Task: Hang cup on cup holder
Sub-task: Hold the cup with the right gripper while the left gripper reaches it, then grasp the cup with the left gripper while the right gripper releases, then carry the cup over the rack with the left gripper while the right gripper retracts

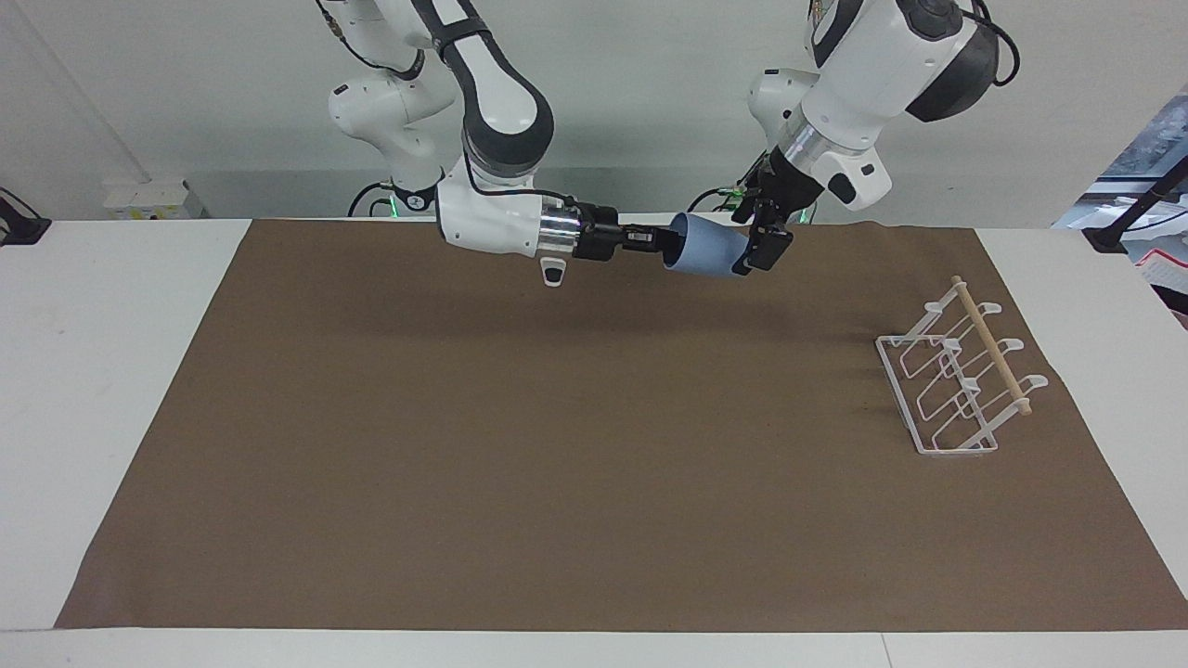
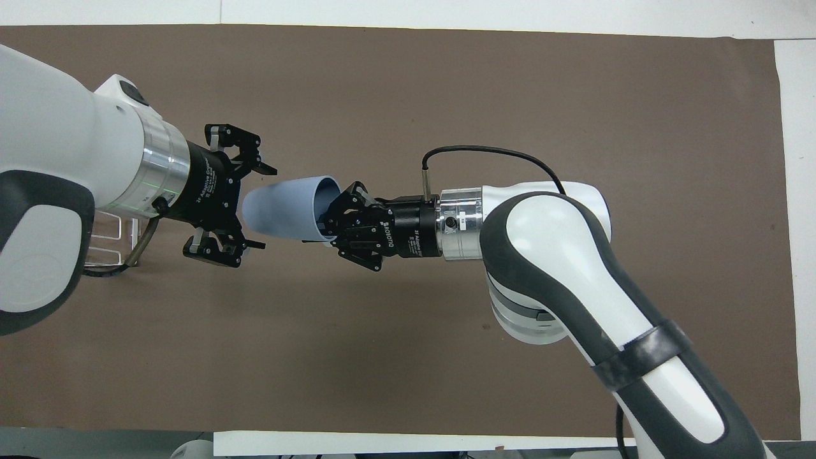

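The light-blue cup (image 1: 710, 249) lies on its side in the air, rim toward the right arm. My right gripper (image 1: 665, 242) is shut on its rim, one finger inside; the overhead view shows the grip too (image 2: 326, 218). My left gripper (image 1: 761, 243) is open at the cup's closed end. In the overhead view its fingers (image 2: 258, 169) stand on either side of the cup (image 2: 280, 207) with a gap. The white wire cup holder (image 1: 956, 385) with its wooden dowel stands on the mat toward the left arm's end. In the overhead view the holder (image 2: 108, 239) is mostly hidden under the left arm.
A brown mat (image 1: 557, 445) covers most of the white table (image 1: 111, 371). Both arms reach in over the part of the mat nearest the robots. Nothing else stands on the mat.
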### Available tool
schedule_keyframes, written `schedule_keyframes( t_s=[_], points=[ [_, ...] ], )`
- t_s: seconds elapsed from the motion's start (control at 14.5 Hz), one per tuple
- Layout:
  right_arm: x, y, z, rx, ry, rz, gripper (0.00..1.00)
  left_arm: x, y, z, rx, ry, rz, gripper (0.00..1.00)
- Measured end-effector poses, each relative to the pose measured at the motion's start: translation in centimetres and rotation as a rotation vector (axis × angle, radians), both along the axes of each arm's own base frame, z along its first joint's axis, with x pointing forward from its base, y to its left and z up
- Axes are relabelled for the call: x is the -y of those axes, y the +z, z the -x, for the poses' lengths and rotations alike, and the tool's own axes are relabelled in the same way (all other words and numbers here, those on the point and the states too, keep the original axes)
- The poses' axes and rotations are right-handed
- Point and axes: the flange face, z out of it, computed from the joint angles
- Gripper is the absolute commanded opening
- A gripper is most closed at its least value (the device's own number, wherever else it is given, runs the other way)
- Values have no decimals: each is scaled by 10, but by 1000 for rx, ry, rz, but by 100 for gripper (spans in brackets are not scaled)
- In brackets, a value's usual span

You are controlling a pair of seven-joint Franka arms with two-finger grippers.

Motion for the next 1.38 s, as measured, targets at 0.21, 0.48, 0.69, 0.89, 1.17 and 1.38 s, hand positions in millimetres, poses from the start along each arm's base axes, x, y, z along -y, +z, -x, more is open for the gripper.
schedule_keyframes(
  t_s=[0.21, 0.48, 0.69, 0.89, 1.17, 1.38],
  points=[
    [3, -1, -2, 1, -12, 5, 0, 2, -9, 0, -21, 33, 26, 0],
    [4, 0, -4, 2, -13, 2, 25, 1, -7, 1, -14, 37, 33, 0],
    [5, 1, -4, 3, -15, 2, 100, 1, -6, 0, -11, 38, 36, 0],
    [6, 9, -10, 41, -23, 25, 100, 0, -1, -1, 23, 34, -9, 0],
    [62, 48, -46, 259, 7, 227, 100, -47, -6, -20, 99, 30, -230, 0],
    [105, 74, -55, 390, 34, 391, 100, -79, -8, -33, 162, 8, -404, 0]
  ],
)
